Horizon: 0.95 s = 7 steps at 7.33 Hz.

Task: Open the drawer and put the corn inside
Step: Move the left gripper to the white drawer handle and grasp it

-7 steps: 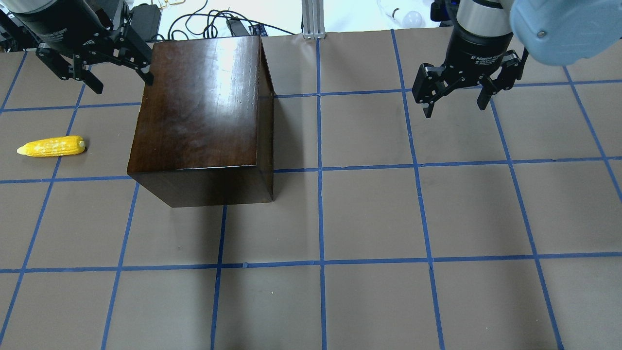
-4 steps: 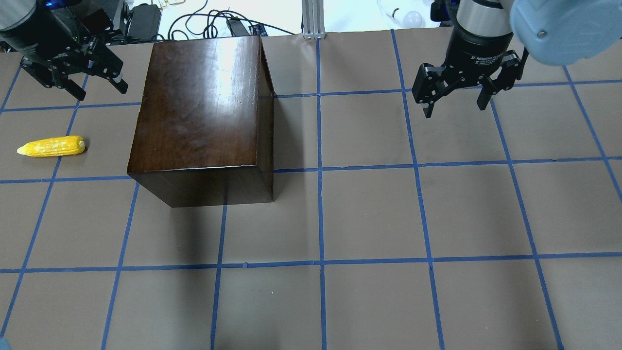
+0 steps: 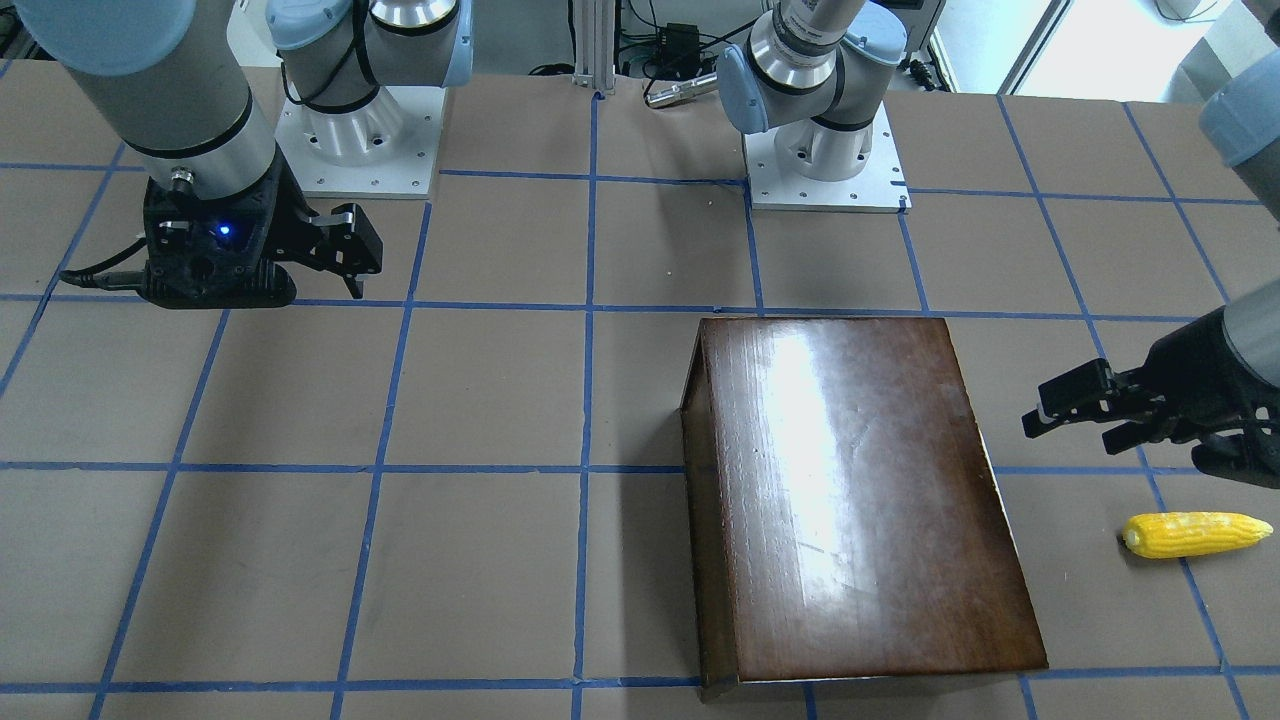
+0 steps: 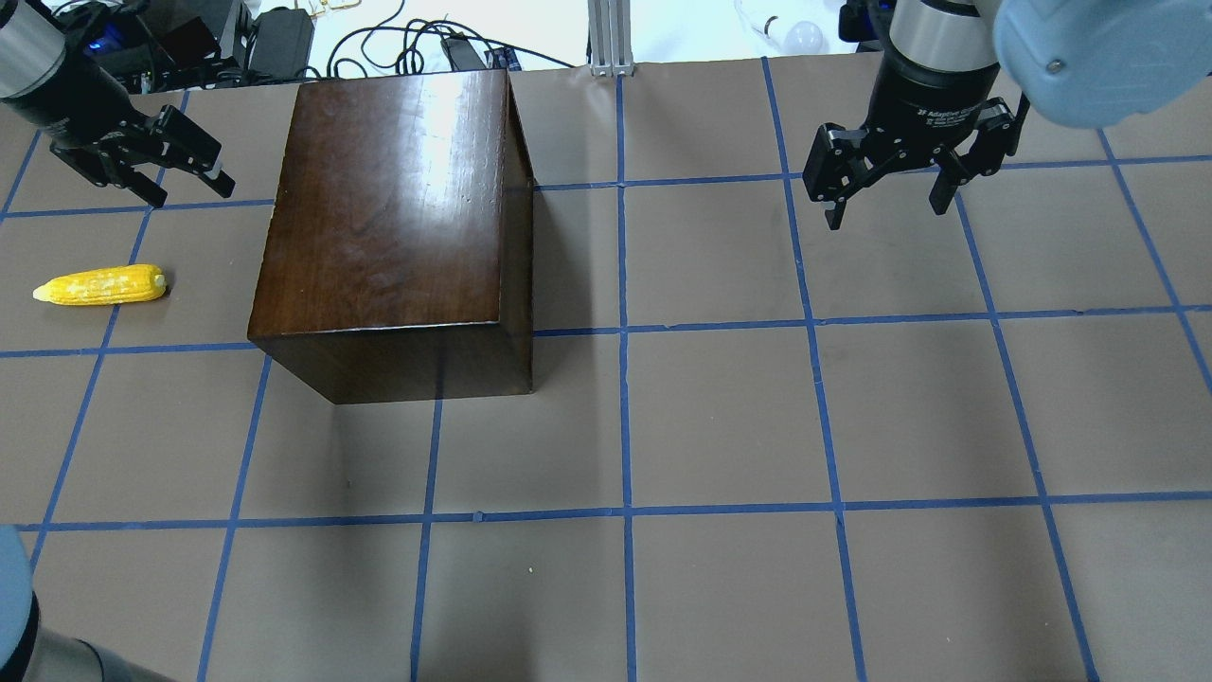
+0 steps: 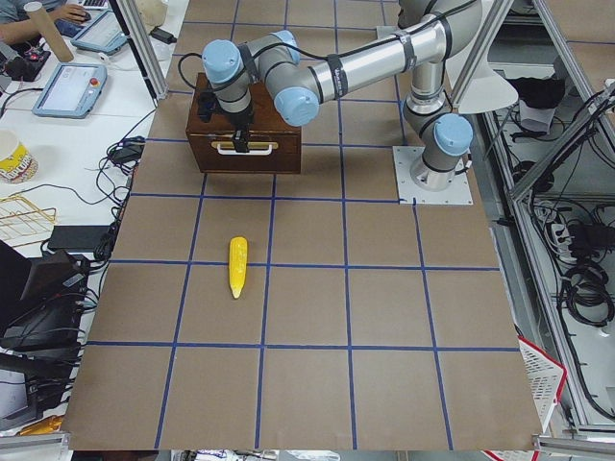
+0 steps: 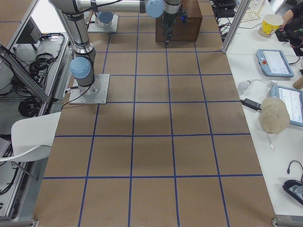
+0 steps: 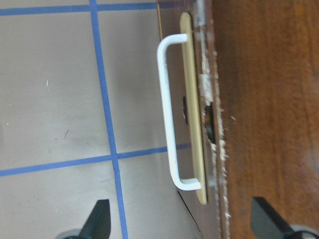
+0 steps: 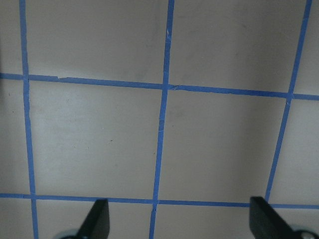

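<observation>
Lying flat, bumpy tapered yellow corn; left gripper, right gripper: fingers apart.

drawer: was shut, flush in a dark-brown cabinet; scuffed front with a white handle.
corn: yellow cob, lay flat on the bench, apart from the cabinet, tip pointing away.

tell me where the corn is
In the overhead view the corn cob lies far left on the table, left of the wooden cabinet, near the left gripper.
</observation>
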Motion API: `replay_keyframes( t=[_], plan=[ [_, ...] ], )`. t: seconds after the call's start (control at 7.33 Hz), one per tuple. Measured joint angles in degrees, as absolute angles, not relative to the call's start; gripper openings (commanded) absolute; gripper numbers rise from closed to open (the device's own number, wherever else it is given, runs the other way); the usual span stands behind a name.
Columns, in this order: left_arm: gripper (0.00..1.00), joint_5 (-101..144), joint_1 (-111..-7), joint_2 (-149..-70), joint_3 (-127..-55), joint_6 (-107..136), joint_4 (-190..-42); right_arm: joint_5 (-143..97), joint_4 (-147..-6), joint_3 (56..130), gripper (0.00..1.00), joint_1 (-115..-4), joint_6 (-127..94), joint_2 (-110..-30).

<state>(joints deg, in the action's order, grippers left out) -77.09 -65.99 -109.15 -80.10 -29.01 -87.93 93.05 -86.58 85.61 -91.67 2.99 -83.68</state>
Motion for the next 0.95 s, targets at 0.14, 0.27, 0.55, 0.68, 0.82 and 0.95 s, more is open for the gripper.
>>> replay_keyframes(
  t=[0.14, 0.27, 0.55, 0.68, 0.82, 0.95],
  plan=[
    [1.00, -75.6, -65.6, -110.7, -80.2, -29.3, -86.7, 93.1, -86.6, 85.6, 1.00, -91.7, 3.0, -83.7],
    [1.00, -75.0, -65.4, -112.2, -80.3, -29.6, -85.5, 93.1, -86.6, 85.6, 1.00, -91.7, 3.0, -83.7],
    [1.00, -74.7, -65.2, -114.4, -81.6, -29.8, -82.8, 93.0, -86.6, 85.6, 1.00, -91.7, 3.0, -83.7],
    [1.00, -74.7, -65.0, -114.8, -82.4, -30.0, -81.6, 93.0, -86.6, 85.6, 1.00, -91.7, 3.0, -83.7],
    [1.00, -74.6, -65.0, -115.1, -83.0, -30.3, -80.8, 93.0, -86.6, 85.6, 1.00, -91.7, 3.0, -83.7],
    [1.00, -74.3, -65.0, -115.4, -83.3, -30.3, -80.6, 93.0, -86.6, 85.6, 1.00, -91.7, 3.0, -83.7]
  ],
)
